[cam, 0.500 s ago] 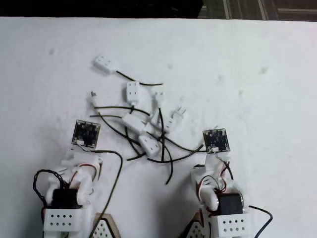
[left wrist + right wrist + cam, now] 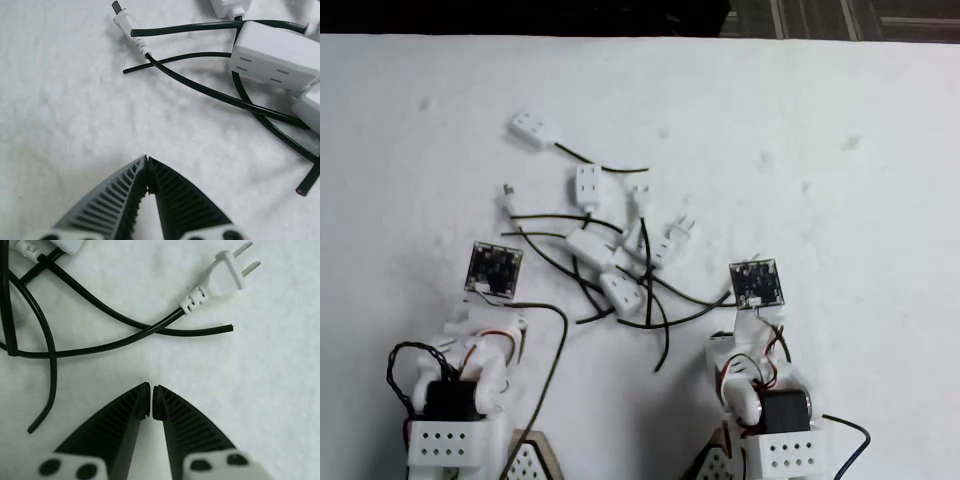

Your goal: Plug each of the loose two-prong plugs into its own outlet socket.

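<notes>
A tangle of white plugs, outlet sockets and black cords lies mid-table. My left gripper (image 2: pixel 147 159) is shut on nothing, resting over bare table short of a small white plug (image 2: pixel 125 20) and a white outlet socket (image 2: pixel 275 55). My right gripper (image 2: pixel 151 388) is also shut and holds nothing, with a two-prong plug (image 2: pixel 227 275) lying beyond its tips, prongs pointing away. From above, that plug (image 2: pixel 678 235) sits at the tangle's right edge and the small plug (image 2: pixel 507 195) at its left. Another socket (image 2: pixel 532 130) lies apart at the far left, and one more socket (image 2: pixel 587 182) lies near the middle.
Black cords (image 2: pixel 650 310) loop toward both arms, with loose ends between them. The left arm (image 2: pixel 465 380) and right arm (image 2: pixel 760 400) stand at the near edge. The white table (image 2: pixel 840 180) stretches bare to the right and far side.
</notes>
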